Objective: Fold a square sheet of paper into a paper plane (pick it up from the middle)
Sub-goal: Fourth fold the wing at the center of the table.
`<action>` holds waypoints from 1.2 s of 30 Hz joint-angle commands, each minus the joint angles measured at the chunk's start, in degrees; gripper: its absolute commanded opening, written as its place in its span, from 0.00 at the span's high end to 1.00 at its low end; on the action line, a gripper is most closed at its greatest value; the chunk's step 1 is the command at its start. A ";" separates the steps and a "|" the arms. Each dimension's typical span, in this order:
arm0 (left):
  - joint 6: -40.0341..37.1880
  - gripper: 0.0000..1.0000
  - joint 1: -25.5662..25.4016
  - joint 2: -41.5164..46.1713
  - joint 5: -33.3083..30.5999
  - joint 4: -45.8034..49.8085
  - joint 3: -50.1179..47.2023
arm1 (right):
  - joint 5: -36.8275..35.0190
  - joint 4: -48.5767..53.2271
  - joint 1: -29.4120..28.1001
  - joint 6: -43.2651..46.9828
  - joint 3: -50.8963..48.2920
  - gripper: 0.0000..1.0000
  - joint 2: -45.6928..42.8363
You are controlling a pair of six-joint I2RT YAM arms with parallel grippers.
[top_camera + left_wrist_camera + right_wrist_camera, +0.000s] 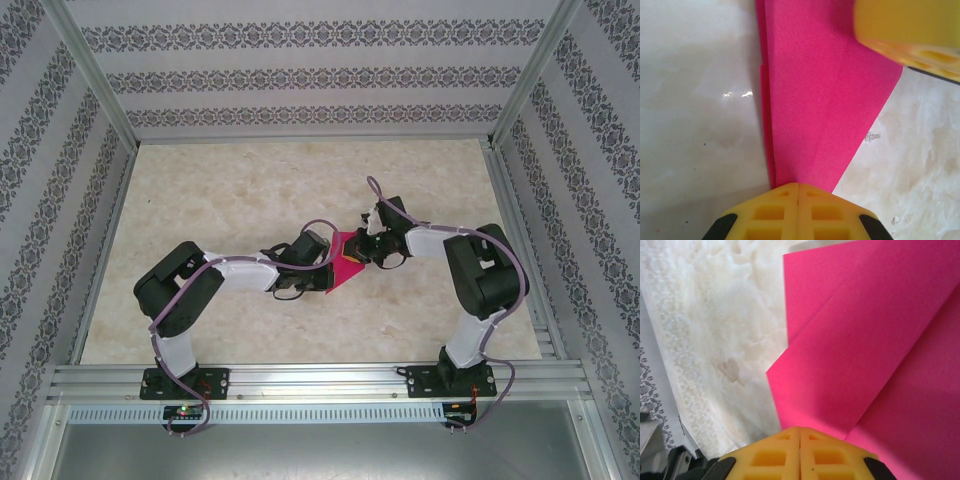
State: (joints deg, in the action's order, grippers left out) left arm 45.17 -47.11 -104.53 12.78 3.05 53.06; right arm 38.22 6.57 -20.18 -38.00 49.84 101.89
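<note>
A: Surface? Room?
B: Pale marbled table [230, 200], patterned walls [300, 75]. Folded pink paper [348, 262] lay at table centre.
A: Arms?
B: Both bent inward toward table centre. Left gripper [798, 192] and right gripper [800, 432] each clamped the paper, jaws closed.

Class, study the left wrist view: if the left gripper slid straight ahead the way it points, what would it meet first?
The folded pink paper: the left gripper's shut tips sit at its narrow end, so it would likely slide along it. The right gripper's finger lies beyond, off to the side.
</note>
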 commanded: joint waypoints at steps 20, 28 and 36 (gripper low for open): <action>1.76 1.00 -0.61 -1.13 0.34 5.92 -2.23 | -3.41 2.58 -4.37 1.91 1.63 0.94 6.60; 2.05 1.00 -0.63 -1.87 2.50 9.83 -3.87 | -6.41 3.93 1.30 4.31 6.08 0.94 9.04; 1.74 1.00 -0.63 -2.19 3.59 10.33 -4.79 | -9.40 5.83 4.79 6.25 12.11 0.94 12.18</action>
State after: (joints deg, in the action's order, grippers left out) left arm 46.65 -47.00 -104.42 13.37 1.78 52.05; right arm 38.65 13.37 -17.78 -34.09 59.64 111.70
